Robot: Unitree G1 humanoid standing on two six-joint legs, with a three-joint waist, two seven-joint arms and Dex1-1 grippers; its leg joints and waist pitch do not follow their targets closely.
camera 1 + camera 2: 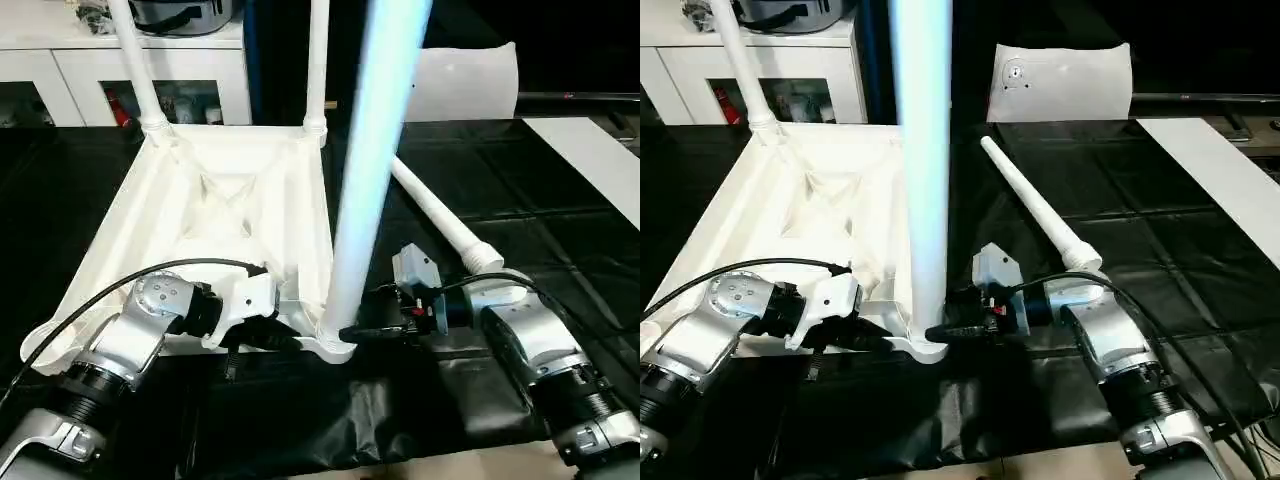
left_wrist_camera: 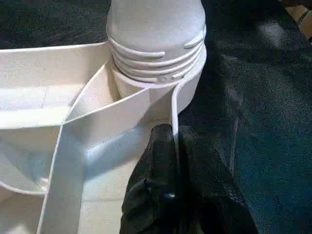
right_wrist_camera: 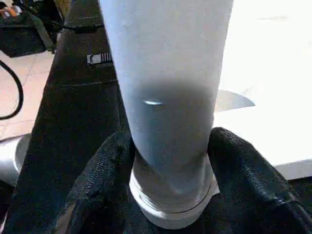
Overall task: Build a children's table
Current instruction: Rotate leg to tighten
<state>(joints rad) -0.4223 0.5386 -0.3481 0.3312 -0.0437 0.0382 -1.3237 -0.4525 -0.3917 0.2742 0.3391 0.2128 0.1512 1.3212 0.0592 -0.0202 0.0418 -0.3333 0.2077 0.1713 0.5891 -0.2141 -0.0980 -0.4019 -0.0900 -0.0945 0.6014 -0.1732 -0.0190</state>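
On the black-covered desk [image 1: 520, 200], the white children's table [image 1: 230, 200] lies upside down, ribbed underside facing up. Three legs stand in its corner sockets: two at the far corners, one at the near corner [image 1: 375, 170] toward the robot's right. A fourth leg [image 1: 1035, 205] lies loose on the desk just to the right of the top, slanting away, apart from its rim.

The left claw [image 2: 173, 146] is clenched on the thin near rim of the top, right beside that near socket (the left wrist view shows the rim pinched between the black fingers [image 2: 151, 165], and the leg's threaded collar seated above). The right claw [image 3: 170, 161] grasps the near upright leg at its base, a finger on each side.

Open black desk stretches to the right; a white cabinet [image 1: 150, 70] stands behind the top's far edge.
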